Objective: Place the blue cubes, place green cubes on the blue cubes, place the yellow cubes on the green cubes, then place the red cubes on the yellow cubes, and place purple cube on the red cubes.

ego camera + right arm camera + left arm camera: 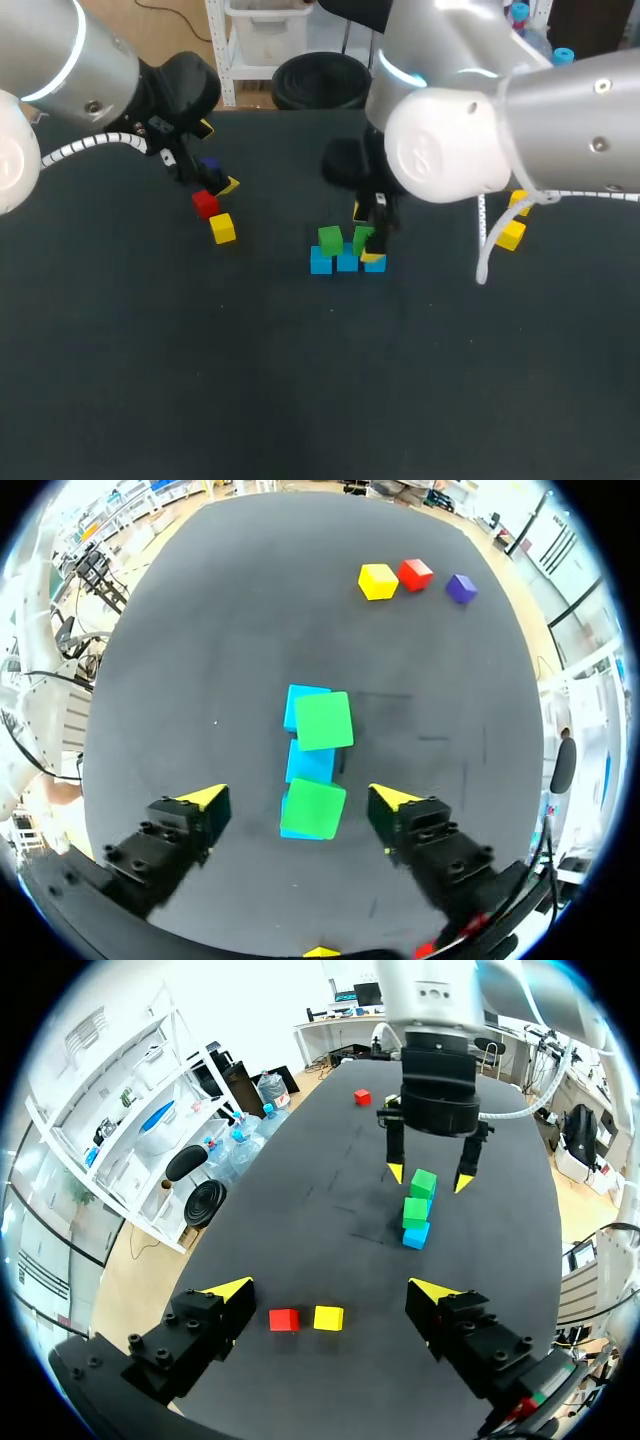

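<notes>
Three blue cubes (347,262) lie in a row mid-table. A green cube (330,240) rests across the middle cube and one end cube, and a second green cube (313,810) across the middle cube and the other end. My right gripper (295,805) hangs open around that second green cube, with a gap on each side; the left wrist view shows it too, the right gripper (430,1177). My left gripper (330,1290) is open above a red cube (284,1319) and a yellow cube (328,1317). The purple cube (210,166) lies by the left gripper (218,157).
Two more yellow cubes (512,235) lie at the right of the table, partly behind my right arm. Another red cube (362,1097) sits far beyond the stack. The near half of the table (300,400) is bare black surface.
</notes>
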Robot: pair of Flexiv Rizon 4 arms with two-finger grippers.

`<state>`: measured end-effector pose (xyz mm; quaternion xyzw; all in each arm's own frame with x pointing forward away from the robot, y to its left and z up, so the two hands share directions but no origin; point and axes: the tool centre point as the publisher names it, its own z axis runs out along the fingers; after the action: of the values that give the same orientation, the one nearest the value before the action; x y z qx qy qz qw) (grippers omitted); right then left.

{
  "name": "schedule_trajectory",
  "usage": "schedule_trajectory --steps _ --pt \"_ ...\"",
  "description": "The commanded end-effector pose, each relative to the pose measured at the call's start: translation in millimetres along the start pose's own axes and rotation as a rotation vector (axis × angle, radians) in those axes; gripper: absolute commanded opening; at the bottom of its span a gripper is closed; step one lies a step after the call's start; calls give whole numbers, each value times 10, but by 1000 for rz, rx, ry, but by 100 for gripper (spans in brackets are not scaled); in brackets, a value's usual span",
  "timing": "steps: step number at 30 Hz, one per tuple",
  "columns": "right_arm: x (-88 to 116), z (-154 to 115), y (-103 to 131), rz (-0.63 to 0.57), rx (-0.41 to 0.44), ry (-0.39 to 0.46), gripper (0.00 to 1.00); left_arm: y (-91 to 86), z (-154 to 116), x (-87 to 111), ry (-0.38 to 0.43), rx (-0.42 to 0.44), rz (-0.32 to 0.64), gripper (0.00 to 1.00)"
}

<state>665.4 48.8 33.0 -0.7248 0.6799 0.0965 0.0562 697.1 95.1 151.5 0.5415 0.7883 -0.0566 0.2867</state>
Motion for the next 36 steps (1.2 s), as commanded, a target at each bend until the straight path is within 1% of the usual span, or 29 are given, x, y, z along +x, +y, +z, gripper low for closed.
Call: schedule_trajectory --steps 1,3,6,12,16,17,23,30,31,34,36 --pt "-3 -2 -10 0 -3 0 68 17 9 5 -3 4 3 100" --pt "-3 -1 -10 0 -3 0 63 17 9 5 -3 4 3 100" --pt "-3 1 -8 1 -4 -1 61 17 9 5 -3 4 3 100" --pt "2 8 -3 1 -9 -2 63 17 9 5 -3 4 3 100" --pt "3 10 -3 0 -9 0 51 17 9 5 -3 4 3 100" --pt "2 10 -3 0 -8 1 50 17 9 5 -3 4 3 100" --pt "-6 8 -1 -4 -7 1 47 17 9 5 -3 4 3 100" --pt "-13 11 -1 -5 -6 1 49 17 9 5 -3 4 3 100" --pt "-14 11 -2 -6 -6 1 55 17 9 5 -3 4 3 100" --pt "-17 11 -3 -7 -5 2 87 17 9 5 -3 4 3 100" --pt "-18 10 -4 -6 -2 2 100 17 9 5 -3 4 3 100"
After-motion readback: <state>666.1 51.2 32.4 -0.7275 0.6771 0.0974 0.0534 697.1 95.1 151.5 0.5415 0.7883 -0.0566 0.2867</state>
